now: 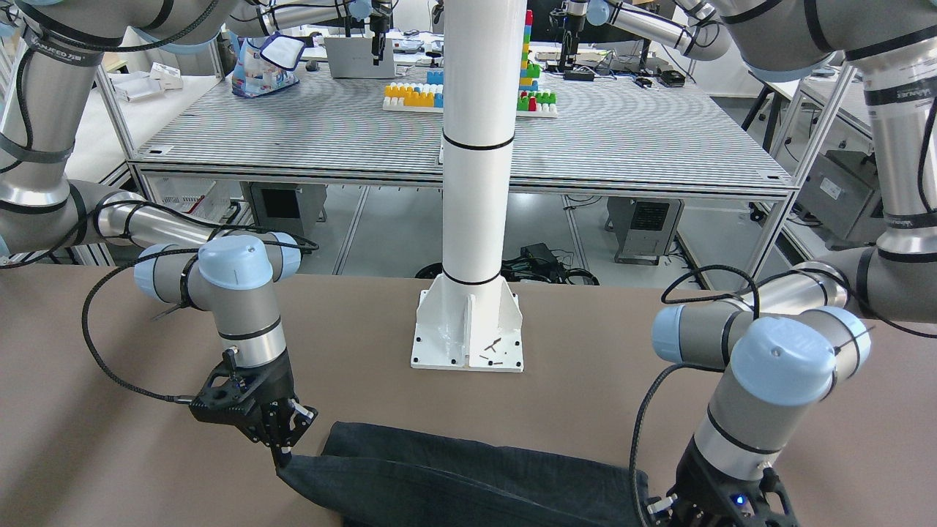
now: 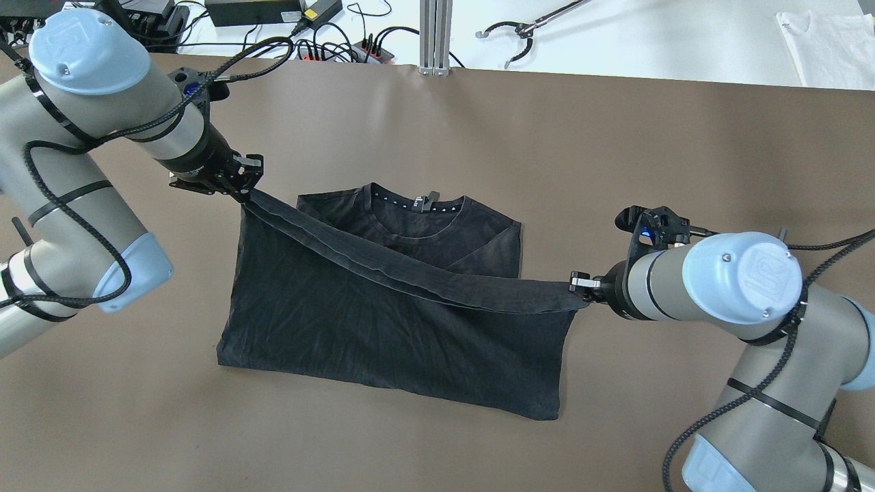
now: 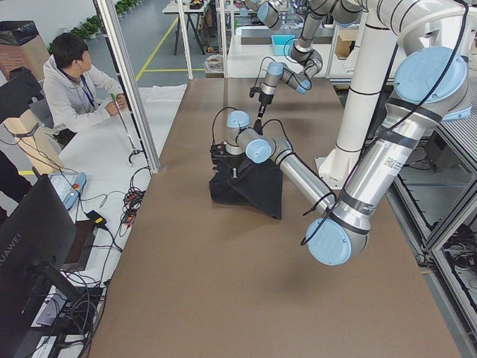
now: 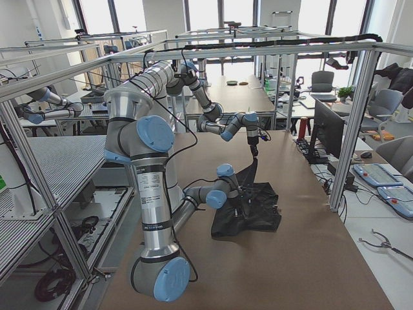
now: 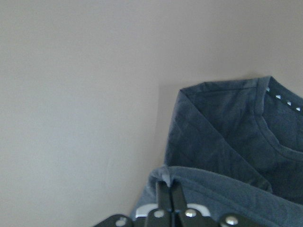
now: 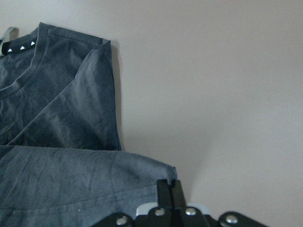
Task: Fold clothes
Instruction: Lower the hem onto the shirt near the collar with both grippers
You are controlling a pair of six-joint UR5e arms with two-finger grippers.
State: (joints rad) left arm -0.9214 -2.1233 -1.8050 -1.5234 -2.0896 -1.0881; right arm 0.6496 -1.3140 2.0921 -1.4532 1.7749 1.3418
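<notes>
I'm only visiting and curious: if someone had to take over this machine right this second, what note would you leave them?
Left tool: shut on one hem corner of the black T-shirt.
Right tool: shut on the other hem corner.
T-shirt: on the brown table, collar on the side away from the robot. The hem is lifted and stretched between the tools, above the shirt's middle.
Done: sleeves look folded in; hem gripped and raised.
Left: probably carry the hem to the collar, lay it flat, release.
</notes>
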